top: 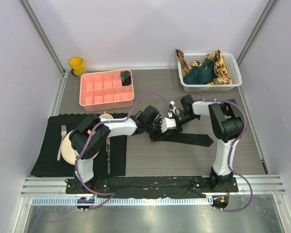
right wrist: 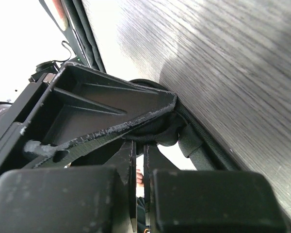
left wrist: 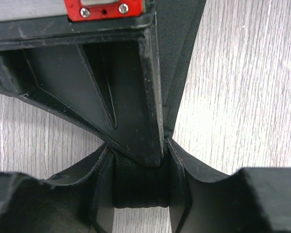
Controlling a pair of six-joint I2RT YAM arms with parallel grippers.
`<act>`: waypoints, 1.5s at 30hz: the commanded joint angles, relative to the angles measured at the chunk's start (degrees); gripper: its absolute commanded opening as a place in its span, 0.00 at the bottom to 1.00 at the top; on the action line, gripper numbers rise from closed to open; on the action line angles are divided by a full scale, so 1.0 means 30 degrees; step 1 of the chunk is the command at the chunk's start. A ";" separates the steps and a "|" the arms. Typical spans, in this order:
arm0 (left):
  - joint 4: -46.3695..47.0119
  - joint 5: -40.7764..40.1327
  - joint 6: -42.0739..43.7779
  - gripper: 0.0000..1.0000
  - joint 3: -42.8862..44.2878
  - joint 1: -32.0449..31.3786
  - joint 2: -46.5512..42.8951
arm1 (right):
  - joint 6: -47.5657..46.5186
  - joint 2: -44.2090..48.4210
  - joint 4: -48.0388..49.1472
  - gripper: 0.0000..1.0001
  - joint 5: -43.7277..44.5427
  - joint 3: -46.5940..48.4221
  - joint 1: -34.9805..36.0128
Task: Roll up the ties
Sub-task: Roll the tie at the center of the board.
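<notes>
A plain black tie (top: 190, 139) lies on the wooden table, its wide end pointing right. My two grippers meet over its left end. The left gripper (top: 157, 126) is partly open around a rolled part of the tie; in the left wrist view the ribbed black roll (left wrist: 138, 191) sits between the fingers (left wrist: 140, 177). The right gripper (top: 172, 120) comes in from the right, its jaws almost together and pinching the tie's bunched fabric (right wrist: 157, 137) at the tips (right wrist: 150, 143). A dark teal tie (top: 200, 73) and orange-yellow patterned ties (top: 223, 70) lie in a white basket (top: 211, 86).
A pink compartment tray (top: 99, 94) stands at the back left with a black roll (top: 126, 77) in one cell. A yellow cup (top: 76, 65) stands behind it. A black cloth mat (top: 48, 155) at the near left carries a plate (top: 68, 148), a fork (top: 61, 141) and a cup.
</notes>
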State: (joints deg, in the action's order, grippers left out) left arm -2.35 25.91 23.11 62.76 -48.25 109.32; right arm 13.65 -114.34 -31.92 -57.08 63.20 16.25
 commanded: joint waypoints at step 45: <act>-0.3084 -0.0551 -0.2546 0.24 0.0436 0.0058 0.0503 | -0.3672 0.1025 -0.3305 0.43 0.1304 0.1843 -0.1844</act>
State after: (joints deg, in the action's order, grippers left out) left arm -4.23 27.53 20.43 65.41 -47.55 110.50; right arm 1.61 -115.92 -43.40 -53.76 68.55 10.26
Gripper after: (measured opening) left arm 0.407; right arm 0.417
